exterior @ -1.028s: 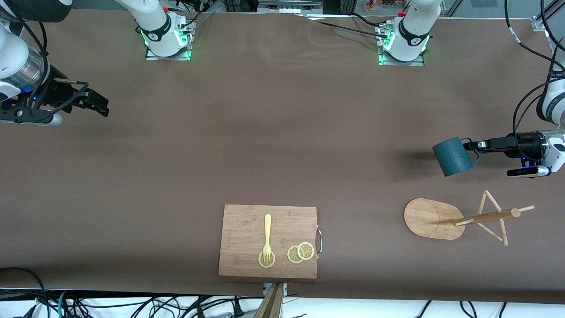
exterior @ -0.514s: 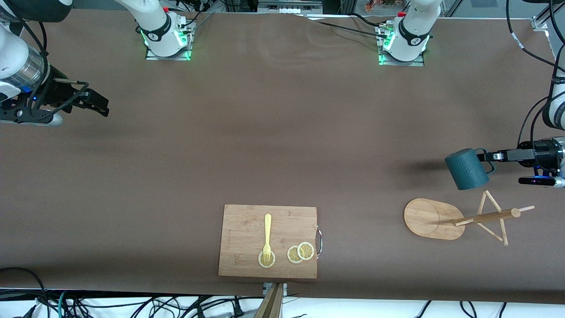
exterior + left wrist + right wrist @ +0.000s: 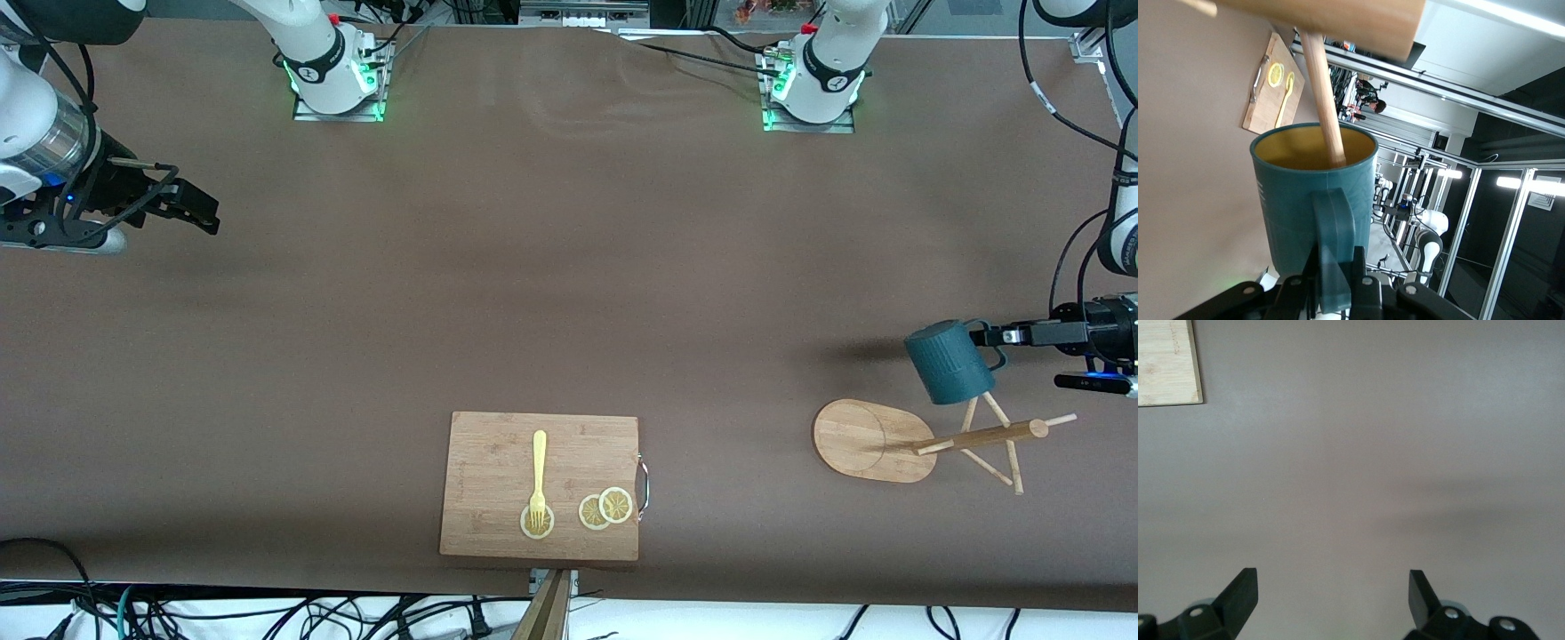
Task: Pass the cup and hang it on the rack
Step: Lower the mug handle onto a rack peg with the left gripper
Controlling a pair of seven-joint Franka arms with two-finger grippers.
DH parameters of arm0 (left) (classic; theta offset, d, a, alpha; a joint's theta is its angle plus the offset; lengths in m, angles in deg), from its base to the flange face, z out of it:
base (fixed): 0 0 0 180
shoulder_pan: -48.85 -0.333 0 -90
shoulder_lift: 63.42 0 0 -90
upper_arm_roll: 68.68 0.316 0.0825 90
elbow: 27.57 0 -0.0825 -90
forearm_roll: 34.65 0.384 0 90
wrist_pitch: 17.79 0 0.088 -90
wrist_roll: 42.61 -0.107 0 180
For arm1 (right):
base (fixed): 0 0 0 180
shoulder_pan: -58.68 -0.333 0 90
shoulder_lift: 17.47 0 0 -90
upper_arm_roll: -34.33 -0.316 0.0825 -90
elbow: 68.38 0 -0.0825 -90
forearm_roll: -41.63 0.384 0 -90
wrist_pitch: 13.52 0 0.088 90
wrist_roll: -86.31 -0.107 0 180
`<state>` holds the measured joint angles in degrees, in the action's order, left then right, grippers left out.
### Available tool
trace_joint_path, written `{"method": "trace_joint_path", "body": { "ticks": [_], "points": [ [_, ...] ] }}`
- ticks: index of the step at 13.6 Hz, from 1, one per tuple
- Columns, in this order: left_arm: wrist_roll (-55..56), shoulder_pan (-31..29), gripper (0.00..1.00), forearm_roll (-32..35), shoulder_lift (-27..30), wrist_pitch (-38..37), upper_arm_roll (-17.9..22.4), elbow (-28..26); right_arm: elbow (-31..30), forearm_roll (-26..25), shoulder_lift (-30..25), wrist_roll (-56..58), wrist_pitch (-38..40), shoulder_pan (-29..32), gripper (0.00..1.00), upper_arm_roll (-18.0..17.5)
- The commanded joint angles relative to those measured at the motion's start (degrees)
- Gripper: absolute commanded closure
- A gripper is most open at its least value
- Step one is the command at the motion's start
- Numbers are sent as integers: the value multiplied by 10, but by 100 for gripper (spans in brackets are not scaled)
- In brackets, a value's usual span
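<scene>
Clamped by the left gripper (image 3: 987, 338) at its handle, the cup (image 3: 949, 363) is held over the rack (image 3: 876, 440) pegs; hanging is judged underway, and the open mouth must go over a peg. Well apart, the right gripper (image 3: 203, 210) waits, spread wide.

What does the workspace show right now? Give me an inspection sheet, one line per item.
Surface: brown table, bare in the middle.
Job's things: cup held by its handle over the rack; a peg crosses the cup's mouth in the left wrist view.
Clutter: cutting board with fork and lemon slices.
Grippers: left tool shut on cup; right tool open, waiting at its end of the table.
Cables: bundles along the table edges.
Surroundings: metal frames.
</scene>
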<state>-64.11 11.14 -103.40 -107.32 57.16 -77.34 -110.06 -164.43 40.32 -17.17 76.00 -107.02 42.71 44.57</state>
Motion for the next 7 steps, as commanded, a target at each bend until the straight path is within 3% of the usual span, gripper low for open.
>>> {"method": "trace_joint_path", "body": {
  "ticks": [1,7],
  "points": [
    [34,2,100,-14,-31,9,0,53,10,8,3,-3,10,2,0,0],
    [49,-5,100,-29,-58,40,4,85,10,8,3,-3,10,2,0,0]
  ]
}}
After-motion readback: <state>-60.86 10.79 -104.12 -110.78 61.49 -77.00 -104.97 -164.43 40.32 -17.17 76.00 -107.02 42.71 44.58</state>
